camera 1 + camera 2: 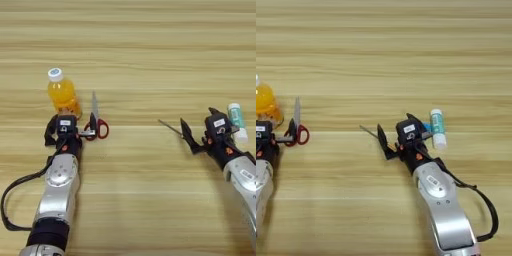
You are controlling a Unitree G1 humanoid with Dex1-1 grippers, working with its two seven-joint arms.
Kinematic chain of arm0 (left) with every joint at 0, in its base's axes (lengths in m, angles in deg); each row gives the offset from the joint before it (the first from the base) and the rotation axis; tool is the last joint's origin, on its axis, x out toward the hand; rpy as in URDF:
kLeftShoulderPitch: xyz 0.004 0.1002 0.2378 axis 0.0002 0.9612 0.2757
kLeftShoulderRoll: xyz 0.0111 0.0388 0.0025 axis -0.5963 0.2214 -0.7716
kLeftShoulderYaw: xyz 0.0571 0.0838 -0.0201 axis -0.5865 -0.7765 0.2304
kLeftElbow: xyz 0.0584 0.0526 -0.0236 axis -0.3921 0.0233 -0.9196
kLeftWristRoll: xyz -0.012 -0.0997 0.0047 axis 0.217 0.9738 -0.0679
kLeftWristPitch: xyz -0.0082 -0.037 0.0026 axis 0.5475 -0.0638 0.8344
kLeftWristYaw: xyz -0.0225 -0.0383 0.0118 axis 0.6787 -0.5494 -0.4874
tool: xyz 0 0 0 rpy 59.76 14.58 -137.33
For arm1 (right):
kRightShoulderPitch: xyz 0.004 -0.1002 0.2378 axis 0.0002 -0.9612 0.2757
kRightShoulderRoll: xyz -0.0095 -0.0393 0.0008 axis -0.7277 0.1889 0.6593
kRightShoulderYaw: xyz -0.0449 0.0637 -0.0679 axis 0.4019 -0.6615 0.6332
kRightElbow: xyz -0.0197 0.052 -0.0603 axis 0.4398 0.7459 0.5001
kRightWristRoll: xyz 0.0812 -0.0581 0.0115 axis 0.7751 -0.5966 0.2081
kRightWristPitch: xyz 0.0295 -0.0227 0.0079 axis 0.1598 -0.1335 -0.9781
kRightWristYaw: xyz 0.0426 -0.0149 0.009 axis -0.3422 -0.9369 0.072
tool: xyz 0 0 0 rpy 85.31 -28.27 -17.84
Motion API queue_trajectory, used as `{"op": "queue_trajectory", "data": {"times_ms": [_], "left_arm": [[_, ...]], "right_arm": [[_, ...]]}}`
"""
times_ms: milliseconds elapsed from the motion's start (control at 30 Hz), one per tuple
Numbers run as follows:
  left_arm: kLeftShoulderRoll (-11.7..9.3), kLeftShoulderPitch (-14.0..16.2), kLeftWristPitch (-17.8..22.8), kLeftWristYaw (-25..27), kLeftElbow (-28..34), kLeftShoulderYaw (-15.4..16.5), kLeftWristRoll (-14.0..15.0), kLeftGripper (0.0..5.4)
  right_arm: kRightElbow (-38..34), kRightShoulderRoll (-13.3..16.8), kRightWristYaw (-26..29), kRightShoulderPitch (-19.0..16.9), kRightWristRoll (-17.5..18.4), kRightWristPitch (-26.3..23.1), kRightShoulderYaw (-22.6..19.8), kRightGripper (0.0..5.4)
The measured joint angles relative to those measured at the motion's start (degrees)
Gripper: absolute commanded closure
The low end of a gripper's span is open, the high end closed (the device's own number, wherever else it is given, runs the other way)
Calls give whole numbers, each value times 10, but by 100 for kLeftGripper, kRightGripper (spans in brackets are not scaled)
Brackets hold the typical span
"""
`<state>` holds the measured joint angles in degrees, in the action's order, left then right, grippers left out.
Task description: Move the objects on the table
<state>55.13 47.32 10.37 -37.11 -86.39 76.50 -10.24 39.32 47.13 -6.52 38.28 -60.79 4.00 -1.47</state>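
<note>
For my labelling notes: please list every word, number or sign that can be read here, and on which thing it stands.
None can be read.
left gripper: white sticker, print too small.
right gripper: white sticker, print too small.
white-and-green tube: print blurred.
orange-juice bottle: no legible label.

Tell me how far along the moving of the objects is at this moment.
Nothing looks finished. The orange-juice bottle stands upright just beyond the left gripper, with the red-handled scissors lying at that gripper's side. The right gripper is open at the thin screwdriver, not closed on it. The white-and-green tube lies beside the right gripper. All four rest on the table, none lifted.
</note>
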Motion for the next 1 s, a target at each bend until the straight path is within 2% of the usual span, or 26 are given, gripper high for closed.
{"op": "queue_trajectory", "data": {"times_ms": [133, 633, 733, 1000], "left_arm": [[-1, -3, 0, 0, -4, 1, 0, 0], [-13, -23, -8, -13, -12, 13, -1, 0], [-13, -28, -12, -16, -14, 13, -2, 0], [-18, -43, -19, -21, -22, 16, -2, 0]], "right_arm": [[8, -1, 0, 5, 0, 7, -2, 5], [34, -4, -1, 12, -4, 23, -2, 5], [53, -4, -6, 23, -3, 48, -16, 5], [121, 1, -38, 63, 8, 109, -85, 5]]}}
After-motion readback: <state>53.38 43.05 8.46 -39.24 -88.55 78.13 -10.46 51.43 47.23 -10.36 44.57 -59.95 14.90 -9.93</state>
